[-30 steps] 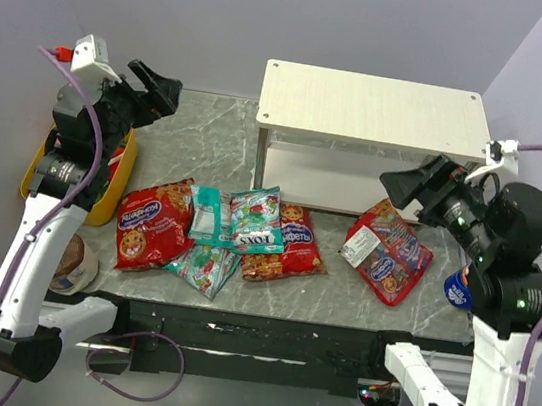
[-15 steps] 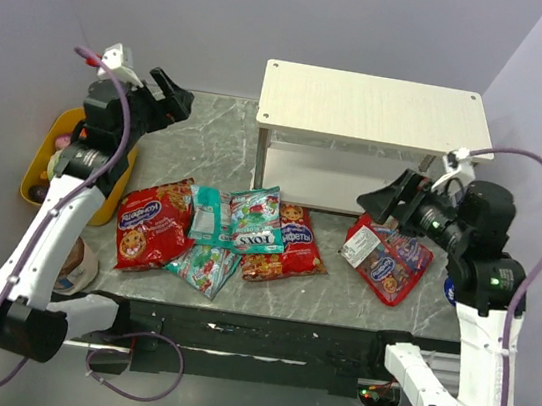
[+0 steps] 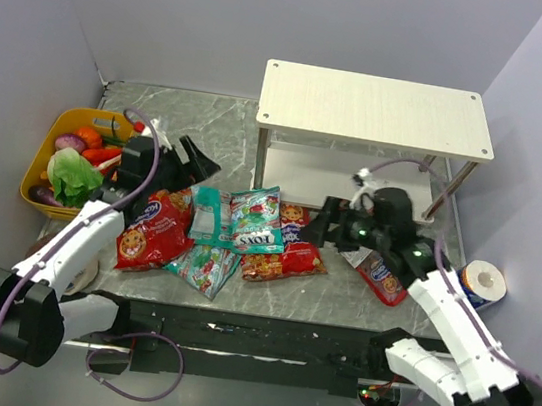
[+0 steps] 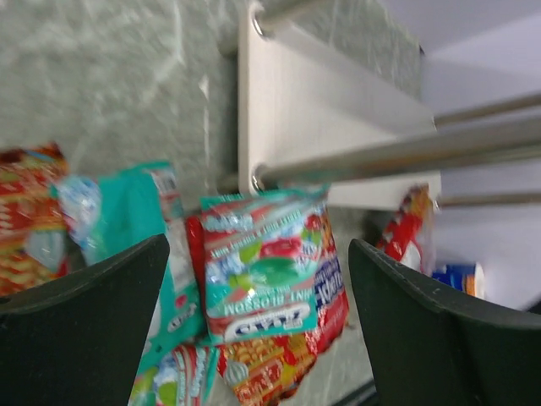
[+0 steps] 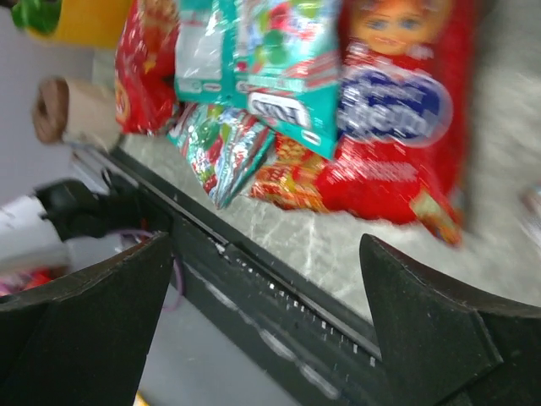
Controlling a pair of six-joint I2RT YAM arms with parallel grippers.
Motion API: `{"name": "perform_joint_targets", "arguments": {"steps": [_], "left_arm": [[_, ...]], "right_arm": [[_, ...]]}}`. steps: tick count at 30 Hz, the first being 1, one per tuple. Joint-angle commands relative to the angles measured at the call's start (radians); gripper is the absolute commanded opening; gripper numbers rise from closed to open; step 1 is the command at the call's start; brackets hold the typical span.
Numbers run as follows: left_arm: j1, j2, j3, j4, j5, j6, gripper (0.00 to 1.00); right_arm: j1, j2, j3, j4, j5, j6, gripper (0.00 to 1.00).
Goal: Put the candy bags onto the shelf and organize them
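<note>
Flat glossy plastic candy bags (image 3: 257, 219), teal-green with red fruit or red with blue labels, lie overlapped on the grey marbled tabletop (image 3: 182, 120), in front of the pale wood-grain two-tier shelf (image 3: 375, 107). One red bag (image 3: 382, 276) lies apart under the right arm. Left gripper (image 3: 202, 158) and right gripper (image 3: 314, 221) are spread wide, empty.

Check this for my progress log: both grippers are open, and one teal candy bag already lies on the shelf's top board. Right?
No. The left gripper and right gripper are open, but the shelf has a bare top board in the top external view; all the teal bags lie on the table.
</note>
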State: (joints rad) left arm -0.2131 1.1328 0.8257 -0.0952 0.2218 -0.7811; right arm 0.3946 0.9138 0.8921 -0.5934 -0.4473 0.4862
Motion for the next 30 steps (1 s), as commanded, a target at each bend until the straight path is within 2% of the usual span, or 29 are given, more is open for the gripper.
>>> {"name": "perform_joint_targets", "arguments": {"steps": [1,5,8,12,16,25,30], "left_arm": [[-0.049,-0.053,-0.057,0.169,0.081,-0.055,0.93],[-0.086,0.008,-0.051,0.135,0.122,-0.072,0.86],[-0.133,0.034,-0.080,0.158,0.093,-0.055,0.81],[-0.150,0.079,-0.123,0.206,0.125,-0.078,0.75],[-0.163,0.133,-0.115,0.207,0.133,-0.040,0.69],[-0.170,0.272,-0.106,0.221,0.194,0.040,0.64],[-0.172,0.364,-0.111,0.284,0.264,-0.023,0.59]], "right_arm": [[0.118,0.078,-0.073,0.330,0.162,0.037,0.96],[0.154,0.174,-0.143,0.510,0.254,0.113,0.91],[0.197,0.258,-0.185,0.657,0.295,0.111,0.88],[0.230,0.378,-0.167,0.751,0.349,0.120,0.82],[0.257,0.473,-0.144,0.797,0.406,0.140,0.79],[0.271,0.619,-0.087,0.834,0.435,0.143,0.79],[0.273,0.657,-0.079,0.839,0.433,0.135,0.77]]}}
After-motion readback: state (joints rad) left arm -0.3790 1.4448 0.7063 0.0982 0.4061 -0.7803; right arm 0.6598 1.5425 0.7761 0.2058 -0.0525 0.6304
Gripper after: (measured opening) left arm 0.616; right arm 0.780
